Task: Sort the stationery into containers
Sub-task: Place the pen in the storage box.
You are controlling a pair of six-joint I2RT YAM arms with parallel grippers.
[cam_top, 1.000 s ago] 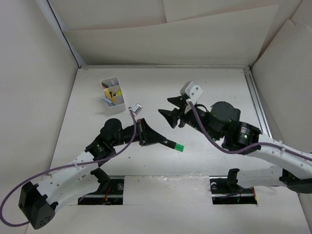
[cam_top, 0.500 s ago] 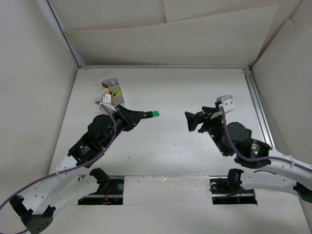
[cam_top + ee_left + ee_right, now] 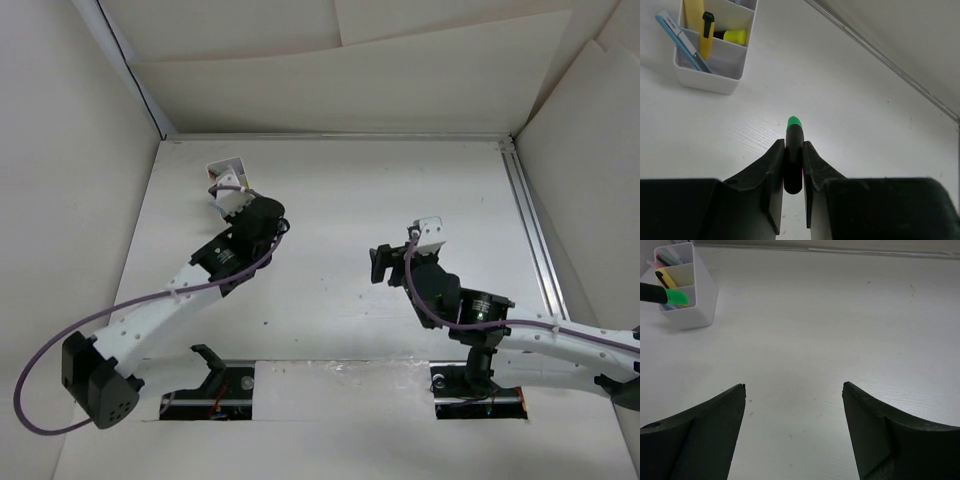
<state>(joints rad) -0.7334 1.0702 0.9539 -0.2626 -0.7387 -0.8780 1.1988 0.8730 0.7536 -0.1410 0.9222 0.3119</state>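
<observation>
Green highlighter [image 3: 793, 150]: clamped between the left fingers [image 3: 771, 167], black body in the grip, green end poking out just past the fingertips and held above the bench [image 3: 855, 100]; in the right wrist view it enters from the far left edge, its green end [image 3: 676, 296] overlapping the front of the white box

White box [image 3: 710, 82]: stands on the bench ahead of the left fingers and off to their left, apart from the highlighter's green end; from the right fingers [image 3: 715, 415] it lies well ahead and to the left

Box contents: a yellow highlighter [image 3: 735, 36] lying across, a yellow piece with a black end [image 3: 706, 37] beside it, and a blue pen [image 3: 684, 42] leaning at a slant on the side farthest left of the left fingers; which compartment each is in is hard to tell

Left fingers: pressed together on the green highlighter, one each side of its black body

Right fingers: spread wide apart with nothing between them, only bare bench ahead

Top view: the left arm [image 3: 170, 300] reaches up to the white box [image 3: 228, 167], its fingers hidden beneath the wrist; the right arm [image 3: 470, 310] sits mid-bench, well apart from box and highlighter
</observation>
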